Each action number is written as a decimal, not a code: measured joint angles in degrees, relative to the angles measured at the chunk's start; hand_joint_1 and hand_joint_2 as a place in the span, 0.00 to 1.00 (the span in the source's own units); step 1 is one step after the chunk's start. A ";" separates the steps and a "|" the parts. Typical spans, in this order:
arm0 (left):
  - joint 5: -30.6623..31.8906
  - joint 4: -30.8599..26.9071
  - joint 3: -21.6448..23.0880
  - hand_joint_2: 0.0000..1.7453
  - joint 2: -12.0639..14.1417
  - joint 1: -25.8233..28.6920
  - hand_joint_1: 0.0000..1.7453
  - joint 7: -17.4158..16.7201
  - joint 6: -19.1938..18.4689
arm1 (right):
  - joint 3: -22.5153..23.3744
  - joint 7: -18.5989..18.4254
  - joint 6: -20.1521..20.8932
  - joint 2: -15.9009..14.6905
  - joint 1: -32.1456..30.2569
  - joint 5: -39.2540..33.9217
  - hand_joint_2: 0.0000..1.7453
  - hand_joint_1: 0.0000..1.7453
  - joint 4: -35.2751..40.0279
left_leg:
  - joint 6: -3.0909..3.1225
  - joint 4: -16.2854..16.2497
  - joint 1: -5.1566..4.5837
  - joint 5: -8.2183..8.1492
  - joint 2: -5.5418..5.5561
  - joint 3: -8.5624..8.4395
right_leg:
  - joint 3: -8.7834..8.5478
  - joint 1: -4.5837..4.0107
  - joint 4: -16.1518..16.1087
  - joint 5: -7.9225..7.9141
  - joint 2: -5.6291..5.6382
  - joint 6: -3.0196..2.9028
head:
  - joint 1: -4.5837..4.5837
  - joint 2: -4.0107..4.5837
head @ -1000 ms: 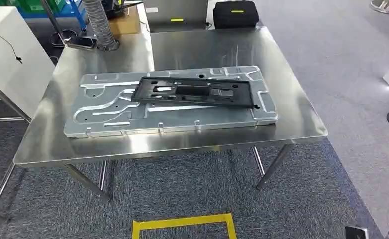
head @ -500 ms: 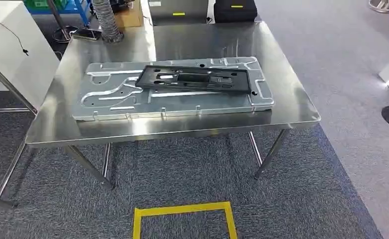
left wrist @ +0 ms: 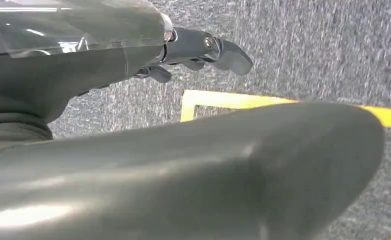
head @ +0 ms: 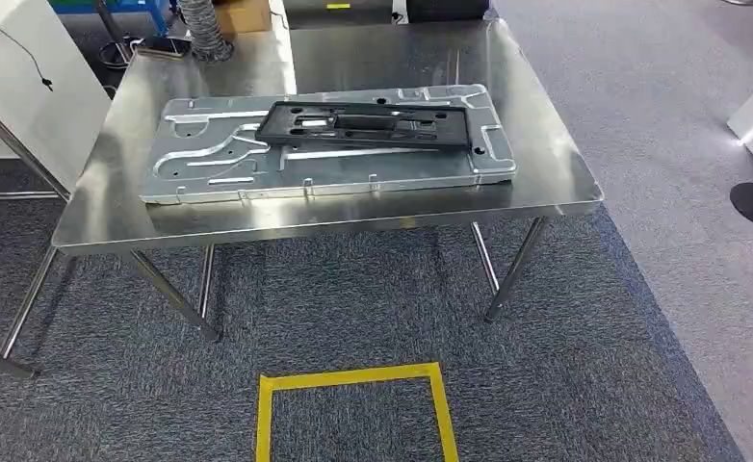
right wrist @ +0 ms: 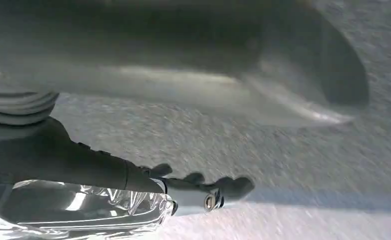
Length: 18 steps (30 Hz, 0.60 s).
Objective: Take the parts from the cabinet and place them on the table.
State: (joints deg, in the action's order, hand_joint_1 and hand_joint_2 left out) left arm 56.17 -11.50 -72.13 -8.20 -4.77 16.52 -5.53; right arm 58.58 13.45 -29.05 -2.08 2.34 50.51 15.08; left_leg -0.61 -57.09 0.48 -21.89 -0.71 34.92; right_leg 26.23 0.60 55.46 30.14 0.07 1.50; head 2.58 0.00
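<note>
While the black part (head: 363,126) lies on the silver panel (head: 324,144) atop the counter (head: 546,164), both hands hang over carpet, well apart from it. The left hand (left wrist: 133,55) and right hand (right wrist: 133,185) hold nothing, fingers loosely extended.

Your head view looks forward and down from high up, the steel surface (head: 353,217) filling the upper frame and the yellow floor marking (head: 353,404) at the bottom centre. Your left wrist view sits close behind the left hand (left wrist: 133,55), facing the carpet; both views share that marking. Your right wrist view, blurred, hangs close behind the right hand (right wrist: 108,185), facing the floor.
</note>
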 joint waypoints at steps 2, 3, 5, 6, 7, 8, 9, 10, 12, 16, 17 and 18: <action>0.00 0.00 0.00 0.00 0.00 0.01 0.00 0.00 0.00 | -0.02 -0.18 0.09 0.04 0.00 0.02 0.00 0.00 -0.04 | -0.05 0.00 0.00 0.05 0.00 0.01 | 0.06 -0.01 -0.01 -0.05 -0.01 -0.07 | 0.00 0.00; 0.17 0.00 0.02 0.00 0.00 0.17 0.00 -0.07 -0.02 | -0.20 -1.38 0.77 0.54 0.04 0.24 0.00 0.00 -0.55 | -0.45 -0.21 -0.10 -0.05 0.17 0.51 | 0.62 0.48 -0.49 -0.87 -0.25 -0.96 | 0.00 0.00; 0.87 0.00 0.20 0.00 -0.17 0.23 0.00 -0.50 -0.09 | -1.53 -7.21 6.31 2.03 0.14 2.60 0.00 0.00 -1.71 | -1.15 -16.35 0.16 -13.11 0.30 4.69 | 4.17 -0.18 0.16 -3.41 -0.64 -2.27 | 0.00 0.00; 0.92 0.00 0.20 0.00 -0.17 0.25 0.00 -0.57 -0.09 | -1.75 -8.20 7.95 2.27 0.14 2.82 0.00 0.00 -1.90 | -1.11 -18.54 0.16 -12.88 0.30 4.56 | 5.00 -0.34 0.39 -3.92 -0.66 -2.31 | 0.00 0.02; 0.94 0.00 0.22 0.00 -0.17 0.25 0.00 -0.57 -0.09 | -1.92 -8.90 9.52 2.53 0.14 2.95 0.00 0.00 -2.10 | -0.95 -18.30 0.14 -10.93 0.31 3.21 | 5.99 -0.47 0.69 -4.43 -0.66 -2.31 | 0.00 0.00; 0.98 0.00 0.22 0.00 -0.17 0.24 0.00 -0.57 -0.09 | -2.06 -9.10 10.56 2.60 0.13 2.97 0.00 0.00 -2.23 | -0.67 -15.65 0.10 -8.62 0.32 0.87 | 6.91 -0.62 1.01 -4.91 -0.65 -2.25 | 0.00 0.00; 1.00 0.00 0.24 0.00 -0.17 0.19 0.00 -0.57 -0.11 | -2.21 -9.10 11.46 2.80 0.12 3.15 0.00 0.00 -2.34 | -0.25 -11.03 0.03 -6.79 0.33 -2.54 | 7.76 -0.79 1.35 -5.38 -0.60 -2.15 | 0.00 0.00; 1.05 0.00 0.24 0.00 -0.17 0.09 0.00 -0.55 -0.15 | -2.36 -9.01 12.05 2.86 0.14 3.50 0.00 0.00 -2.34 | 0.30 -5.80 -0.15 -6.52 0.36 -6.30 | 8.33 -0.80 1.63 -5.78 -0.55 -2.08 | 0.00 0.00; 1.14 0.00 0.31 0.00 -0.09 -0.20 0.00 -0.44 -0.20 | -2.89 -8.49 12.75 3.26 0.12 3.89 0.00 0.00 -2.36 | 0.75 1.91 -0.43 -9.30 0.33 -10.64 | 8.89 -0.98 1.84 -6.69 -0.64 -1.44 | 0.00 0.02; 1.18 0.04 0.42 0.00 -0.20 -0.04 0.00 -0.39 -0.22 | -3.26 -7.13 13.75 3.21 0.16 3.89 0.00 0.00 -2.38 | 2.27 2.32 -0.20 -6.99 -0.08 -8.75 | 9.55 -0.50 1.83 -7.30 -0.35 -0.05 | 0.00 0.00; 1.20 0.04 0.44 0.00 -0.15 -0.10 0.00 -0.37 -0.22 | -3.35 -6.72 13.99 3.24 0.12 3.89 0.00 0.00 -2.41 | 2.92 2.31 -0.24 -6.34 -0.06 -7.91 | 10.35 -0.45 3.68 -3.94 -0.26 0.20 | -0.02 0.00; 1.20 0.04 0.46 0.00 -0.13 -0.14 0.00 -0.35 -0.15 | -3.39 -6.50 14.23 3.24 0.08 3.89 0.00 0.00 -2.45 | 3.11 2.27 -0.27 -5.64 -0.08 -7.02 | 11.31 -0.22 7.43 0.21 -0.24 0.40 | 0.00 0.00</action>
State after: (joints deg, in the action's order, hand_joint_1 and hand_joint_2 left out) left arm 57.37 -11.45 -71.67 -8.33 -4.91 16.17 -5.68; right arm 55.19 6.95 -14.82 1.16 2.42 54.40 12.63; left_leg 2.49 -54.82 0.21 -27.53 -0.79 27.90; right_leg 37.54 0.38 62.89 30.34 -0.18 1.89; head 2.58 0.00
